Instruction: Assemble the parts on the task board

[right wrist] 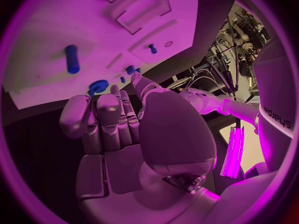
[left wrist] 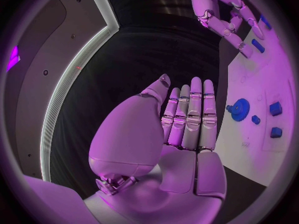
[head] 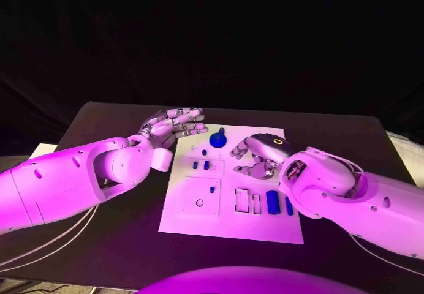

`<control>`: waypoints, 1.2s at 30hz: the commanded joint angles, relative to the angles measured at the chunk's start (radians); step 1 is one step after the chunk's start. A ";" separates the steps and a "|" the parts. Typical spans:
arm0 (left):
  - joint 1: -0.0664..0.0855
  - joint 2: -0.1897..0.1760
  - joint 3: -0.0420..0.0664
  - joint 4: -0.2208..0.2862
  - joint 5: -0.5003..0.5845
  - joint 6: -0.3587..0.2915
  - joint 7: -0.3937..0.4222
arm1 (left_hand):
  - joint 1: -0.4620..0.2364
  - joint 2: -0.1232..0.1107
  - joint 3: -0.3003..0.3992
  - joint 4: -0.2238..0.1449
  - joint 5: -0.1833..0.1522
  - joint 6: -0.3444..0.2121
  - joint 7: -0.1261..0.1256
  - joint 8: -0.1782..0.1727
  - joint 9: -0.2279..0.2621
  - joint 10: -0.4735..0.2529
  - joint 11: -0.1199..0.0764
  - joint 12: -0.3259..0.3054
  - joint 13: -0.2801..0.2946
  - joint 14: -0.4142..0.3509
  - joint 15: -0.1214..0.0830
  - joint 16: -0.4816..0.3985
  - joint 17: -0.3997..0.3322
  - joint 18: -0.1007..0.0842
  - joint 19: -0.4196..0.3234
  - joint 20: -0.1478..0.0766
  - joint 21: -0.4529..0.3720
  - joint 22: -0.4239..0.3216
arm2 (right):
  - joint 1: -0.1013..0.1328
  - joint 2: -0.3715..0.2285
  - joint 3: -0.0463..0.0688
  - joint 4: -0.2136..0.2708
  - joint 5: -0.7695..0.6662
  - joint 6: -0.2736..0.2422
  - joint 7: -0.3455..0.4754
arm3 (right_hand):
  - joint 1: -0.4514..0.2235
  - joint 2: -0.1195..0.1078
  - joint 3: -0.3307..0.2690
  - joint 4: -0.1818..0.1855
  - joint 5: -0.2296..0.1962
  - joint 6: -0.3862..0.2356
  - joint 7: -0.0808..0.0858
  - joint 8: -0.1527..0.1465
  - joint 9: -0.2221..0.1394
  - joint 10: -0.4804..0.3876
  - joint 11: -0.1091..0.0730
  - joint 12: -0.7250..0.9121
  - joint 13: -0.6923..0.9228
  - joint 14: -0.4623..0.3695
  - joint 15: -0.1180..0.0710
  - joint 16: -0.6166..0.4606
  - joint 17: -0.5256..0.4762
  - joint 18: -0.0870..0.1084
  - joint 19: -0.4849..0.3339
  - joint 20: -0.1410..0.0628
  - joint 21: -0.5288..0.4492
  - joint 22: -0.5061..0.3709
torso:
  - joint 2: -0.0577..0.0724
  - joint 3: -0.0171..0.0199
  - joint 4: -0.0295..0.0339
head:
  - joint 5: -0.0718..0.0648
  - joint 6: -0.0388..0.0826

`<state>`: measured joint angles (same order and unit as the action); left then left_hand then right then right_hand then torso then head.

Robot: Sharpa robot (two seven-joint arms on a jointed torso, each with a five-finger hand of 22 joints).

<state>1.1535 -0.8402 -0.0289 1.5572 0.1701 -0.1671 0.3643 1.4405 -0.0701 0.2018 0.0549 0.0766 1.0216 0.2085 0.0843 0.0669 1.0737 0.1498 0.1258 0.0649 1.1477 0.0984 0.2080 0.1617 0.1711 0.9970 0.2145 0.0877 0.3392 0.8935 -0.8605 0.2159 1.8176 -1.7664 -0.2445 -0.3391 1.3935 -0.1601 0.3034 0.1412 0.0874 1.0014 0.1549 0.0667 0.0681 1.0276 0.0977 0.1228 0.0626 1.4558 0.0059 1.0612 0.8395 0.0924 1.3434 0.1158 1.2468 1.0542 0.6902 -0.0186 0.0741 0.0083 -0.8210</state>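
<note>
Right hand over task board middle; left hand at its far-left edge. Bare bench beyond left hand.

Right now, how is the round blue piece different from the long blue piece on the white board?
The round blue piece is a flat disc with a small handle; the long blue piece is a plain bar. The round one lies near the board's far edge, by the left robot hand; the long one lies nearer the robot, beside empty slots. Both are blue and untouched.
</note>
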 commanded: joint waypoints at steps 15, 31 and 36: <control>-0.007 0.003 0.000 0.001 -0.007 0.019 0.003 | -0.015 -0.006 -0.001 0.005 0.003 -0.010 0.005 -0.010 -0.002 -0.003 0.006 -0.006 0.001 0.010 0.003 -0.010 -0.001 0.013 0.008 -0.002 0.005 -0.006 | 0.007 -0.065 0.003 -0.040 -0.023 0.136 -0.017 | 0.084 0.018 -0.180 0.059 0.025 -0.028 -0.044 0.003 0.002 -0.095 -0.030 -0.036 0.003 0.012 -0.051 -0.022 -0.019 0.015 0.011 -0.051 -0.019 -0.013 | -0.001 -0.0013 -0.0002 | -0.011 0.012; -0.010 0.003 0.000 0.000 -0.007 0.021 0.003 | -0.015 -0.006 -0.001 0.005 0.003 -0.010 0.005 -0.010 -0.002 -0.003 0.006 -0.006 0.001 0.010 0.003 -0.010 -0.001 0.013 0.008 -0.002 0.005 -0.006 | -0.004 -0.046 -0.001 -0.056 -0.025 0.148 -0.006 | 0.141 0.095 -0.092 0.053 -0.016 0.072 -0.032 0.011 0.005 0.094 -0.025 0.027 0.001 0.014 -0.020 -0.017 -0.016 0.012 0.021 -0.023 -0.011 0.001 | -0.001 -0.0020 -0.0008 | -0.013 0.008; -0.011 0.002 0.000 0.000 -0.007 0.022 0.002 | -0.015 -0.006 -0.001 0.005 0.003 -0.010 0.005 -0.010 -0.002 -0.003 0.006 -0.006 0.001 0.010 0.003 -0.010 -0.001 0.013 0.008 -0.002 0.005 -0.006 | -0.005 -0.044 -0.001 -0.062 -0.032 0.151 -0.012 | 0.152 0.096 -0.052 0.049 -0.023 0.096 -0.032 0.013 0.006 0.120 -0.029 0.020 -0.001 0.014 -0.023 -0.012 -0.011 0.011 0.024 -0.025 -0.006 0.008 | -0.001 -0.0023 -0.0010 | -0.014 0.006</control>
<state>1.1434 -0.8390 -0.0292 1.5565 0.1670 -0.1654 0.3622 1.4352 -0.0753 0.2018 0.0548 0.0766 1.0162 0.2138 0.0790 0.0669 1.0737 0.1498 0.1258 0.0649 1.1513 0.1021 0.2024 0.1620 0.1712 0.9970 0.2145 0.0876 0.3338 0.8914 -0.9053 0.2162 1.7575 -1.7785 -0.1170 -0.3486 1.5379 -0.0708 0.2465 0.1911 0.0708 1.0898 0.1248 0.0769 0.0728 1.1399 0.0684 0.1411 0.0603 1.4665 -0.0176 1.0440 0.8271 0.0924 1.3645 0.0844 1.2386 1.0614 0.6893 -0.0211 0.0730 -0.0056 -0.8137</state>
